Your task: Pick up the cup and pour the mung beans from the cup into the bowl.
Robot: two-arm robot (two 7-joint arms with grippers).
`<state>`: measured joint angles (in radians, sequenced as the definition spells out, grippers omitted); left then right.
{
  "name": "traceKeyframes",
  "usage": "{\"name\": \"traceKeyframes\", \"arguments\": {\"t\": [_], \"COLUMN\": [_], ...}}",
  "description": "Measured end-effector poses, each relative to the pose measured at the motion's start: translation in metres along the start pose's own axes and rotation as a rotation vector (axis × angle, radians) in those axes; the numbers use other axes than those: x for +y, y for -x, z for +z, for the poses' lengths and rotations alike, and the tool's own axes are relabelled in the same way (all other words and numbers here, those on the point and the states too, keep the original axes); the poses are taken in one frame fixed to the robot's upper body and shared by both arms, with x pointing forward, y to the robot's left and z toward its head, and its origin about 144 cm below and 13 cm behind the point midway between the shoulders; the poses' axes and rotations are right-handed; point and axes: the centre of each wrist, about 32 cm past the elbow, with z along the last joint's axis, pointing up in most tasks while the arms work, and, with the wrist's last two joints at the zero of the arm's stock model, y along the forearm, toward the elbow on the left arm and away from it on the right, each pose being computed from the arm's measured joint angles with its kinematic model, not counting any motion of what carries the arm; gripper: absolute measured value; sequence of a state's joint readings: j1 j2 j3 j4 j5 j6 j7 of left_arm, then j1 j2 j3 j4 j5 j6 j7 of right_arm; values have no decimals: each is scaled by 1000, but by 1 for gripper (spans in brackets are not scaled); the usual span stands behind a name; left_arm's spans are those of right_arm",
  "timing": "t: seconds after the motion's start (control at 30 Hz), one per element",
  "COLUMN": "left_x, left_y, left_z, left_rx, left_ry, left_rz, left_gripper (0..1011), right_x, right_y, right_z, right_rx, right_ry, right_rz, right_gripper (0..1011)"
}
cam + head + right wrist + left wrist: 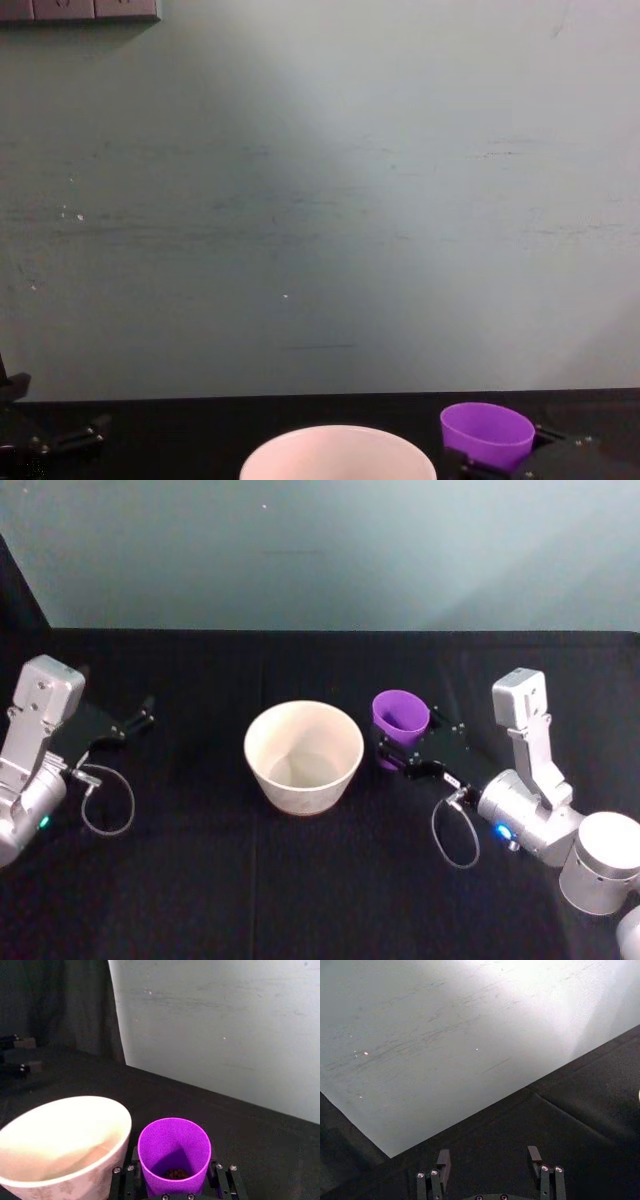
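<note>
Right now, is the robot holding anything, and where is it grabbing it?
The right gripper holds the small bright purple plastic cup by its lower sides. The left gripper is open, holding nothing.

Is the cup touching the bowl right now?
Apart. The head view shows a narrow dark gap between the cup and the bowl; the right wrist view shows the same gap between their rims.
</note>
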<state>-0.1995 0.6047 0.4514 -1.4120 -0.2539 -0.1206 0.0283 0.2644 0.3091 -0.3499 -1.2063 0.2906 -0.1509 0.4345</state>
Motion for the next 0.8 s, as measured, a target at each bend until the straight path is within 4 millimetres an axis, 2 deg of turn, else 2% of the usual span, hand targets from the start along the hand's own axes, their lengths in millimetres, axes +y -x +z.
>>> {"name": "traceKeyframes", "arguments": {"t": [0.27, 0.53, 0.7, 0.8], "left_x": [0, 0, 0, 0], "left_y": [0, 0, 0, 0], "left_z": [0, 0, 0, 0], "left_rx": [0, 0, 0, 0], "left_ry": [0, 0, 0, 0], "left_rz": [0, 0, 0, 0], "left_gripper": [1000, 1000, 1000, 1000], "right_x": [-8, -14, -15, -15], "right_y": [2, -1, -1, 0], "right_z": [29, 71, 84, 84], "right_rx": [-12, -14, -22, -19], "right_ry": [-35, -24, -31, -31], "right_rz": [-27, -34, -31, -29], "right_gripper": [718, 717, 718, 718]}}
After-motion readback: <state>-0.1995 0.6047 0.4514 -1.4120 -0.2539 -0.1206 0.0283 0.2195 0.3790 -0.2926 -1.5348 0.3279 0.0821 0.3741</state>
